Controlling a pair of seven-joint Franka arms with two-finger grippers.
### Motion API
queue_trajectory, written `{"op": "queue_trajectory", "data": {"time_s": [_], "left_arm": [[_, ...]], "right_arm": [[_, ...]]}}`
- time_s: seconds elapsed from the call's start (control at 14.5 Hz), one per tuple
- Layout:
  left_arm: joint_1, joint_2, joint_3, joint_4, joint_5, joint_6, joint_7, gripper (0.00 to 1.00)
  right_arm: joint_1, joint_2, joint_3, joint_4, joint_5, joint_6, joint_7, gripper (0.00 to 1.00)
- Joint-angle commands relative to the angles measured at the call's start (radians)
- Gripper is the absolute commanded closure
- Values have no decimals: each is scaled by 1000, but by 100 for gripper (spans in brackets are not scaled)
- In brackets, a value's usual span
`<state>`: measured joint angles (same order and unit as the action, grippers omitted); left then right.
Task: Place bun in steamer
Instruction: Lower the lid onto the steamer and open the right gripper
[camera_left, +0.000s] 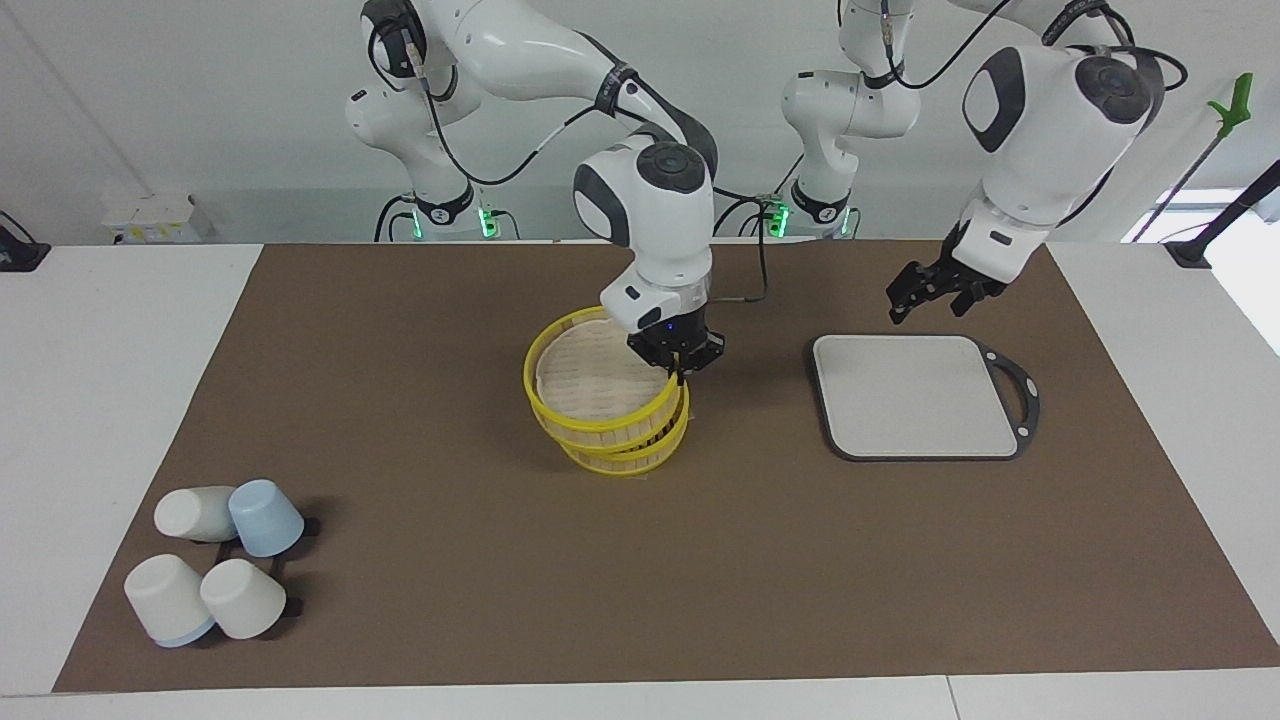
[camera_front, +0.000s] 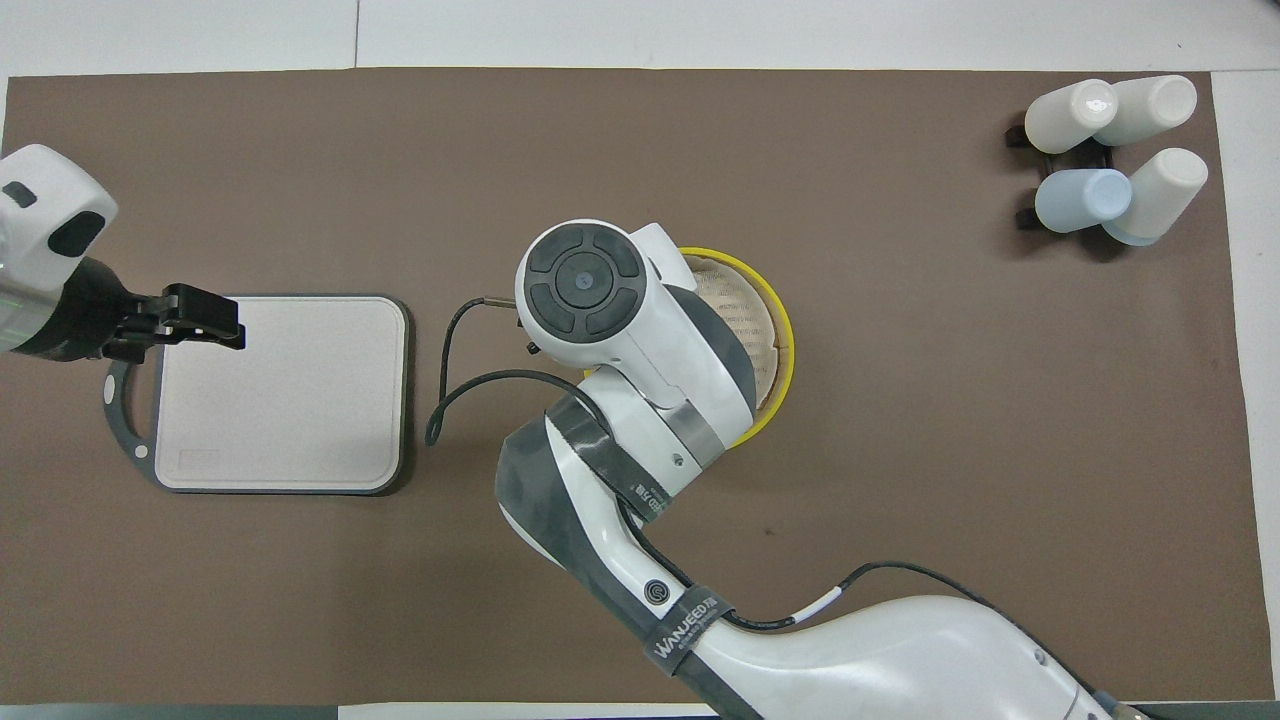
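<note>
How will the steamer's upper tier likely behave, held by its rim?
Probably stiff and light: the right gripper holds the upper tier by one rim spot without visible sagging. Tilted over the lower tier, it may slide or tip if released.

Steamer (camera_left: 610, 420) mid-mat (camera_left: 640, 600) – upper tier (camera_left: 600, 385) on lower one, tilted, right gripper (camera_left: 680, 362) clamped on its rim (bun hidden). Cutting board (camera_left: 915, 395) beside steamer toward left arm's end, well apart; left gripper (camera_left: 925, 290) open above board. Four cups (camera_left: 215, 560) clustered toward right arm's end – farther from robots than steamer
</note>
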<state>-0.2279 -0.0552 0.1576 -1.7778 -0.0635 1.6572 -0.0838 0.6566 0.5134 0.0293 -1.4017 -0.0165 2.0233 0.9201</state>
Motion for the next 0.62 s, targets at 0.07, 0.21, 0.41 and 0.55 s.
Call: {"op": "queue_trajectory", "data": {"time_s": [0.07, 0.21, 0.41, 0.55], "left_arm": [[5, -64, -13, -19, 40, -75, 42, 0], [5, -84, -15, -20, 47, -100, 42, 0], [5, -86, -15, -22, 82, -97, 102, 0], [5, -80, -13, -26, 86, -68, 131, 0]], "right_arm": [[11, 20, -5, 10, -11, 12, 17, 100], [11, 20, -3, 9, -13, 35, 16, 100], [2, 20, -3, -8, -16, 67, 11, 100], [3, 19, -3, -45, -17, 94, 5, 100]]}}
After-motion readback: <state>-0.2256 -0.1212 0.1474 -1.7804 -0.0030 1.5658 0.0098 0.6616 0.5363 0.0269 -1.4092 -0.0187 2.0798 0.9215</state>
